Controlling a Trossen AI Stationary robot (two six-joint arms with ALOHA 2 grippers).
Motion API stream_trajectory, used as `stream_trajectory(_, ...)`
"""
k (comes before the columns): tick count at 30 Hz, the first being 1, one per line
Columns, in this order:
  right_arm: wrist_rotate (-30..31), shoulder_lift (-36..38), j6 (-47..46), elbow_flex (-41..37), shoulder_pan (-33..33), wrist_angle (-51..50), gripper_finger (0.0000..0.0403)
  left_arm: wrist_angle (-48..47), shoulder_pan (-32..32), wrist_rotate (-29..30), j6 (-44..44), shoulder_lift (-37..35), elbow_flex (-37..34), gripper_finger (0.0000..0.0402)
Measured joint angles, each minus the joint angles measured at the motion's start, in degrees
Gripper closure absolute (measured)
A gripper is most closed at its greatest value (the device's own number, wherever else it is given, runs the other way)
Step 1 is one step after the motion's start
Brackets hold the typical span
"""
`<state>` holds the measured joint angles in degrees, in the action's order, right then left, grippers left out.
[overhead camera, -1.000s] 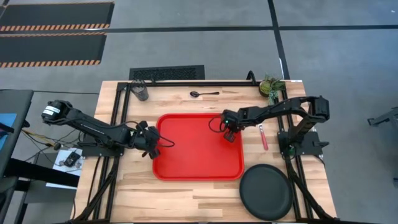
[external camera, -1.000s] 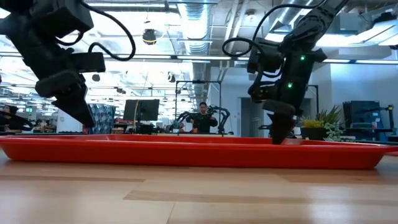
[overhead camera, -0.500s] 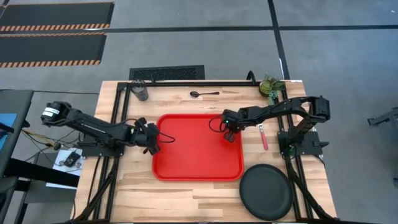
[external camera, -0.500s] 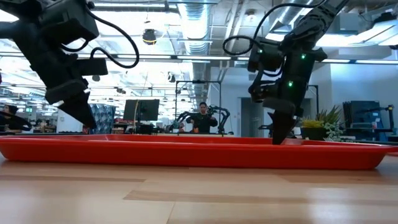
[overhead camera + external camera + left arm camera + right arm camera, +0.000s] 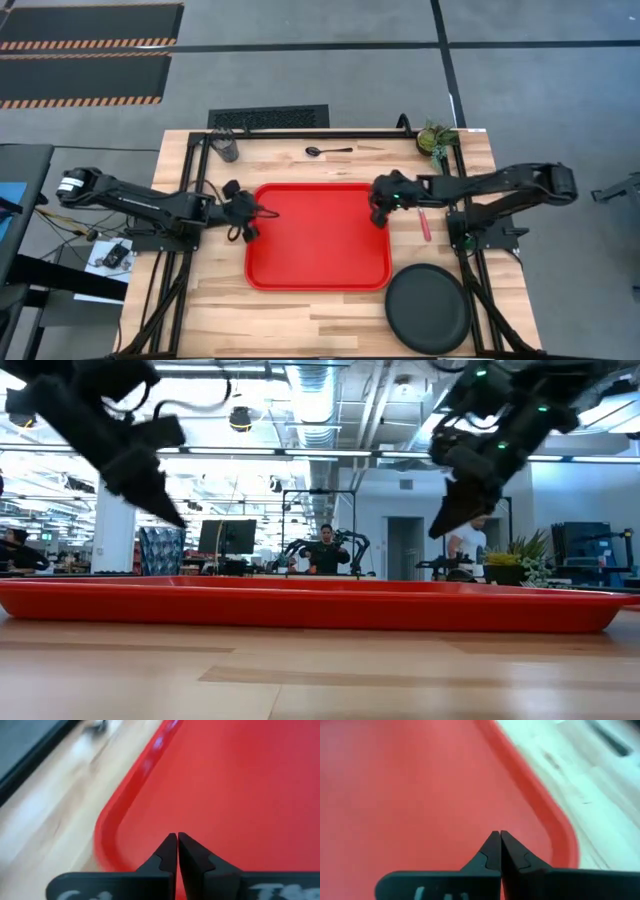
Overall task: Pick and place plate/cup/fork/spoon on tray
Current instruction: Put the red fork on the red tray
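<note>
Both grippers — left gripper (image 5: pixel 249 212), right gripper (image 5: pixel 380 205) — closed above unlabelled tray (image 5: pixel 318 270).

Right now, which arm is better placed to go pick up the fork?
The right arm, probably. Its end effector is shut and empty at the tray's right edge, near the fork lying just beyond it. The left end effector sits at the tray's far left edge.
</note>
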<state>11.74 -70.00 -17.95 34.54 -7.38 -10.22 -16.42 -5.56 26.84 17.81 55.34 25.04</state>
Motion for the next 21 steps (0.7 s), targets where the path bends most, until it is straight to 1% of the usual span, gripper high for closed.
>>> stream_trajectory(3,3.49,4.49,-2.53,-4.18,1.18,2.34,0.0394,6.32,1.08,-3.08,-2.96,-1.72,0.0,0.04)
stream_trajectory(6,4.91,8.3,-5.05,-6.96,2.05,3.2,0.0393,12.46,2.54,-7.16,-6.54,-1.89,0.0,0.04)
stream_trajectory(8,4.91,10.02,-7.15,-8.22,2.6,2.86,0.0391,16.12,4.01,-10.81,-7.91,-1.62,0.01,0.04)
stream_trajectory(11,4.55,10.5,-9.89,-8.59,2.76,1.63,0.0386,20.3,6.43,-16.2,-9.3,-0.52,0.02,0.04)
stream_trajectory(15,0.9,9.66,-8.81,-8.55,2.53,2.43,0.0384,26.64,9.09,-21.51,-11.17,1.68,-0.42,0.04)
stream_trajectory(19,1.72,8.86,-7.28,-8.52,2.54,2.87,0.0388,41.94,11.76,-29.76,-10.99,3.94,-6.37,0.04)
stream_trajectory(21,1.69,8.89,-7.16,-8.52,2.54,2.86,0.0394,49.87,12.53,-32.12,-9.19,4.37,-9.74,0.04)
